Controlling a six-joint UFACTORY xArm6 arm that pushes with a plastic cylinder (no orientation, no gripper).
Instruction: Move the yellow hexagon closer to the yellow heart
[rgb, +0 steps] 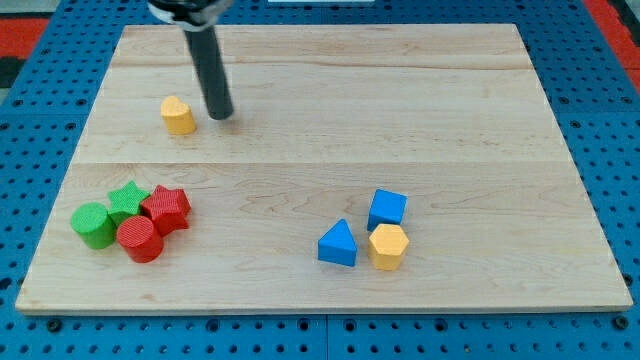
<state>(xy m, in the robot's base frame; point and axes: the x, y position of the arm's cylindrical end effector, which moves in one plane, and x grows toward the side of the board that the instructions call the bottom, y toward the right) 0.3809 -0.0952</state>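
Yellow hexagon (388, 246) sits low on the view's right side of the wooden tabletop (420, 110), touching a blue cube (387, 209) just above it and close beside a blue triangular block (338, 244) on its left. The yellow heart (178, 115) is well apart from it, up near the view's top left.

From where the one camera looks, the arm comes down from the top edge as a straight dark rod, leaning slightly, and my tip (220, 115) rests on the tabletop just to the right of the yellow heart, near it but with a thin gap showing. It is far from the yellow hexagon. No jaws exist on this rod, so nothing is spread, pressed or pinching.

The upper part of the arm is cut off by the frame; only a dark collar shows above the rod. The heart's notch is hard to make out at this angle.

At the view's lower left a tight cluster lies: a green cylinder (93, 224), a green star (128, 199), a red star (167, 207) and a red cylinder (139, 239), touching one another. The tabletop is pale wood with visible grain and plank seams, lying on a blue perforated base (600, 90). The blocks look smooth and matte
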